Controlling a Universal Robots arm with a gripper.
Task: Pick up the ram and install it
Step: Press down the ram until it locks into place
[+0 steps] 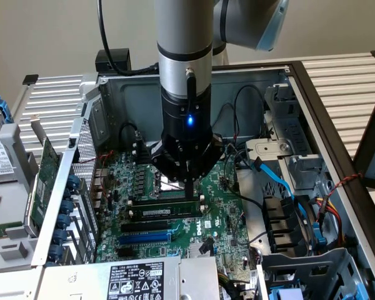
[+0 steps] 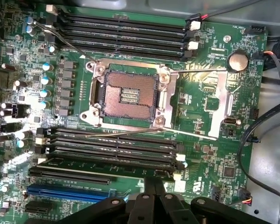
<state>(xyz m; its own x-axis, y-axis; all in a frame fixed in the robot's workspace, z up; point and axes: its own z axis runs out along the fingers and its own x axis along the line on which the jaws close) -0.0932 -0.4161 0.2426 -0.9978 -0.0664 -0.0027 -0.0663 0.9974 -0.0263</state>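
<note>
The arm hangs straight down, wrist vertical, claw (image 1: 189, 185) pointing toward six o'clock in the exterior view, its fingers (image 2: 154, 196) pressed together, holding nothing.

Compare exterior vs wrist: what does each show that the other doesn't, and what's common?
Exterior only: the arm, the case walls, the blue cables, the power supply label. Wrist only: the coin cell and the second bank of memory slots beyond the socket. Both: the shut tool over the ram seated in a slot, the CPU socket, the blue slot.
</note>
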